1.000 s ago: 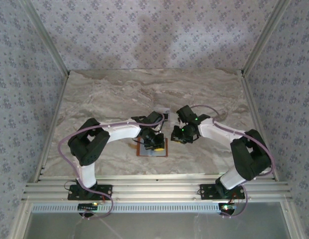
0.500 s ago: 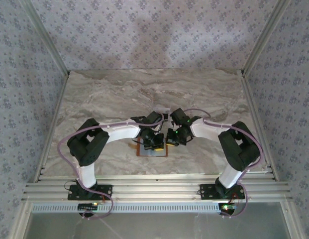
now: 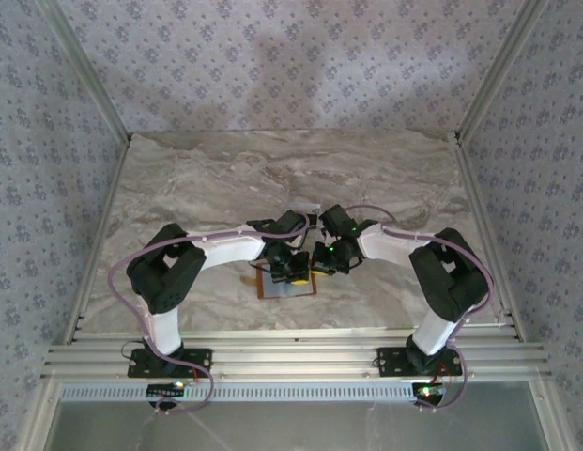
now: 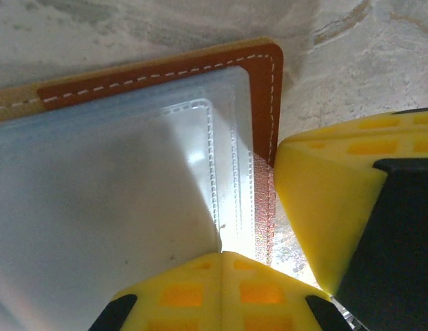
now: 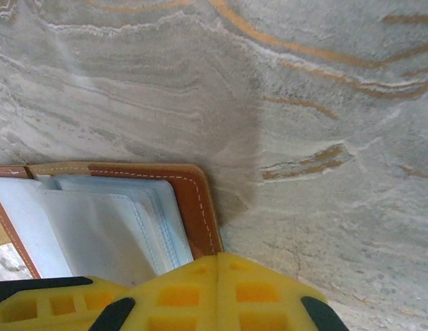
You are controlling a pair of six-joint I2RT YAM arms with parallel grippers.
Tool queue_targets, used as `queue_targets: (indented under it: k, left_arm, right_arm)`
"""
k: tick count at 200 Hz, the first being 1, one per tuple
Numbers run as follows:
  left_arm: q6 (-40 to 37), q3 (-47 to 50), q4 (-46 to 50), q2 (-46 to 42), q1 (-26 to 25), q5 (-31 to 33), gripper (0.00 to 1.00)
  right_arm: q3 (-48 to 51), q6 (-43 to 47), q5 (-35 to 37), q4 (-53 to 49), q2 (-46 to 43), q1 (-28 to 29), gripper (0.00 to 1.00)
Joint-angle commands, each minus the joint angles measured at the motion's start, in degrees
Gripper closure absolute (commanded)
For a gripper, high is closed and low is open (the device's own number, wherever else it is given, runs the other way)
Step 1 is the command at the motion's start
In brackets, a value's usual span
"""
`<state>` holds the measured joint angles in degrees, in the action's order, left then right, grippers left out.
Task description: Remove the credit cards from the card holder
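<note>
The marble table (image 3: 178,188) spreads under my arms. The card holder (image 4: 262,103) lies open on it, centre-near, clear pockets up. My left gripper (image 4: 222,256) is pressed together, tip on the pockets by the holder's right border. My right gripper (image 5: 217,261), also together, sits at that same edge.

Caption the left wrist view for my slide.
Shut left gripper, tips at the clear plastic sleeves of the open card holder on a marble-patterned table.

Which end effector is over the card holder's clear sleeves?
The left end effector, shut above the sleeves of the card holder; the right end effector stands at its brown outer edge.
</note>
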<state>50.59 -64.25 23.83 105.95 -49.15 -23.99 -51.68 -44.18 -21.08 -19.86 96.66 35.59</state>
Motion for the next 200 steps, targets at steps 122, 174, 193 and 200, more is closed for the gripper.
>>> queue_targets:
  k: [122,174,193,200]
  left_arm:
    - [-0.45,1.06,0.54,-0.66,-0.03,-0.09,0.97]
    - [-1.25,0.89,3.19,-1.60,-0.03,2.50,0.97]
    - [-2.58,0.30,7.00,-2.28,-0.20,6.20,0.97]
    - [-3.02,0.18,8.22,-2.48,-0.33,7.34,0.97]
  right_arm:
    - [-0.07,-0.74,-2.84,1.21,2.73,1.23,0.99]
    - [-0.35,0.30,1.55,-2.87,2.65,1.19,0.99]
    - [-0.35,0.67,2.02,-3.78,2.57,1.11,0.99]
    - [-0.39,0.66,1.96,-3.84,2.62,1.12,0.99]
